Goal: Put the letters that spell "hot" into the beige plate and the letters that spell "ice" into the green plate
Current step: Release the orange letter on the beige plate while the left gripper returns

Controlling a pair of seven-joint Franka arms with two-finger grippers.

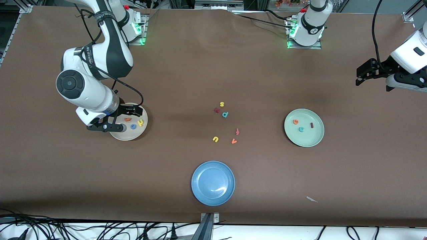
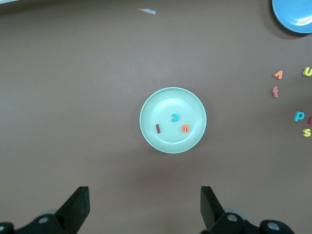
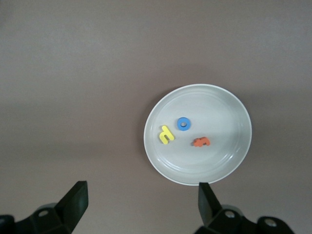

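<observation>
From where I sit, the sorting looks finished: the round shallow cream-beige plate (image 1: 128, 135) near the right arm's end of the brown worktop (image 1: 186, 76) carries the small yellow foam h (image 3: 166, 135), the blue ring-shaped foam o (image 3: 183, 124) and the orange foam t (image 3: 201, 142), all lying apart from one another; the round pale mint-green plate (image 1: 308, 140) toward the left arm's end carries the dark red short bar i (image 2: 157, 128), the teal foam c (image 2: 175, 117) and the orange foam e (image 2: 185, 128), also apart. I judge nothing is left but to pull the arms back.

The right tool (image 1: 125, 117) hangs over the beige plate with its fingers apart and nothing between them; the left tool (image 1: 362, 76) waits up over the worktop's edge at its own end, fingers apart and empty too.

The leftover letters lie between the two plates: a yellow s (image 1: 222, 104), a teal p (image 1: 225, 114), a dark red piece (image 1: 217, 110) I cannot read, a yellow u (image 1: 215, 139), a reddish f (image 1: 237, 131) and an orange v (image 1: 234, 141); the empty blue round plate (image 1: 213, 183) lies nearer the front camera.

In the front view the right arm's wrist covers part of the beige plate's rim; the orange t is too small there to read as a letter; a pale scrap (image 1: 312, 199) on the worktop I cannot identify.
</observation>
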